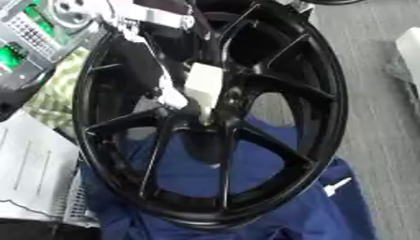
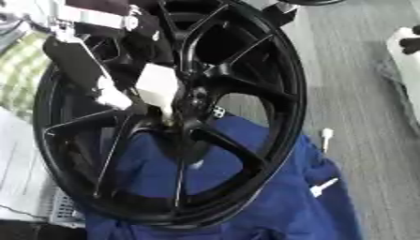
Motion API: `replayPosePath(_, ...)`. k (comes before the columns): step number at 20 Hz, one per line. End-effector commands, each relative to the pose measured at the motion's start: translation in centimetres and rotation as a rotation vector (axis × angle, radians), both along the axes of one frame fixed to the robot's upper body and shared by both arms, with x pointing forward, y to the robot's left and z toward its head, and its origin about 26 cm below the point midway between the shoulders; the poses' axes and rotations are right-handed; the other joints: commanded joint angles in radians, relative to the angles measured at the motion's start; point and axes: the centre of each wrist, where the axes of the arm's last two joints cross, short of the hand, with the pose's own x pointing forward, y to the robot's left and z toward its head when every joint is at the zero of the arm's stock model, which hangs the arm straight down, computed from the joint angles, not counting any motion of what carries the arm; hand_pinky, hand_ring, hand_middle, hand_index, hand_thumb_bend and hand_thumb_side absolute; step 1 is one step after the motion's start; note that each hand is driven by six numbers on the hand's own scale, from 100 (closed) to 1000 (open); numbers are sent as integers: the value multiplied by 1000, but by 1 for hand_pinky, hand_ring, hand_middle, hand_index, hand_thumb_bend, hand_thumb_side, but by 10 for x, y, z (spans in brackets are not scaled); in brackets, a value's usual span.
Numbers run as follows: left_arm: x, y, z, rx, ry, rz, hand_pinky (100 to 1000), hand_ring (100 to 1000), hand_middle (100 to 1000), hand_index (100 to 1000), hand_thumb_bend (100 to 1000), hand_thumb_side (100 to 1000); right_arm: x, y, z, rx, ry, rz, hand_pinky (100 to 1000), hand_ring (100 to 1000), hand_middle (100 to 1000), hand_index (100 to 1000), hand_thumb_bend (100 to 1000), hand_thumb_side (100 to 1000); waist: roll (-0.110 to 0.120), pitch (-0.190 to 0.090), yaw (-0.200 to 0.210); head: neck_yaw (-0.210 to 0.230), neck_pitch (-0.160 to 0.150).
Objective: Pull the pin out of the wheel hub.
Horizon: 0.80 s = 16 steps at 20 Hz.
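Pin (image 1: 203, 86) not out yet: left hand (image 1: 168, 96) reaches hub (image 1: 215, 110) from 11 o'clock; finger state — can't tell.

We see a black wheel hub (image 2: 271, 70) filling most of the frame, its spokes meeting near the centre. From the upper left a robot hand (image 2: 123, 96) reaches down to that centre — its pale fingers (image 2: 160, 86) sit at the hub's middle, but we cannot tell what they grip. A blue cloth (image 2: 279, 206) lies under the lower part of the wheel. On it, at lower right, rests a small white pin-like piece (image 2: 322, 187); another white piece (image 2: 326, 136) lies just above, on the grey floor (image 2: 361, 93).
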Motion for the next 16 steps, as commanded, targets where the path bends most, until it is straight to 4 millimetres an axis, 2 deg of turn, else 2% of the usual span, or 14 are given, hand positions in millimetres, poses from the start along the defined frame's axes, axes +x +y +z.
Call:
replayPosePath(1, 0, 1, 7, -3, -17, 3, 810, 750, 707, 818, 481, 384, 0, -1, 6, -23, -13, -4, 1000, 805, 552, 737, 100, 607, -4, -16, -1, 3, -12)
replayPosePath(7, 1, -1, 8, 0, -15, 1, 789, 715, 642, 781, 461, 370, 0, -2, 5, -18, -5, -11, 1000, 805, 553, 738, 100, 612, -4, -14, 2, 6, -10)
replayPosePath(11, 2, -1, 7, 3, -12, 0, 787, 711, 638, 778, 458, 367, 0, -2, 4, -17, -4, -12, 1000, 805, 553, 738, 100, 612, -4, -14, 2, 6, -10)
replayPosePath(12, 2, -2, 7, 3, -11, -1, 777, 677, 597, 745, 439, 352, 0, -2, 4, -16, -3, -13, 1000, 806, 553, 738, 100, 614, -4, -13, 2, 7, -11)
replayPosePath(16, 3, -3, 6, 4, -5, -2, 773, 659, 580, 729, 433, 337, 0, -4, 3, -12, 0, -16, 1000, 806, 554, 739, 100, 618, -5, -10, 1, 11, -14)
